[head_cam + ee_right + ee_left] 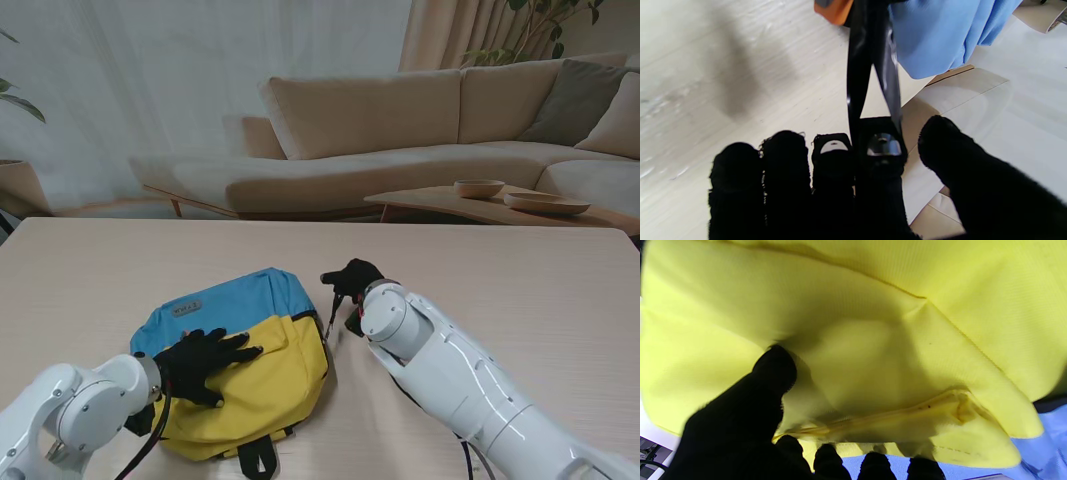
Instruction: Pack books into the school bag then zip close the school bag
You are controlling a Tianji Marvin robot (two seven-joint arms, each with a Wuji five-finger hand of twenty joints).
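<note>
Fabric of two colours made up the school bag (245,345), a soft, rounded backpack lying flat on the pale wood-grain tabletop (520,270): a blue upper panel with a small grey label, and a yellow woven front pocket nearer to me. The left hand (200,362), in a black knit glove, lay palm down on the yellow pocket with its fingers (773,373) spread flat, pressing the cloth rather than gripping it. In the left wrist view the yellow weave puckered into folds around the thumb, and a yellow seam or zip line ran across the pocket.

Just right of the bag's blue panel, the right hand (350,282) had its gloved fingers (880,150) bunched narrow around a glossy black zipper pull strap (862,70). In the right wrist view that strap ran as a shiny looped ribbon from the fingertips to an orange tab (833,10) at the blue fabric's edge. Whether the strap was pinched tight I could not tell. Beyond the tabletop stood a beige sofa (420,130).
</note>
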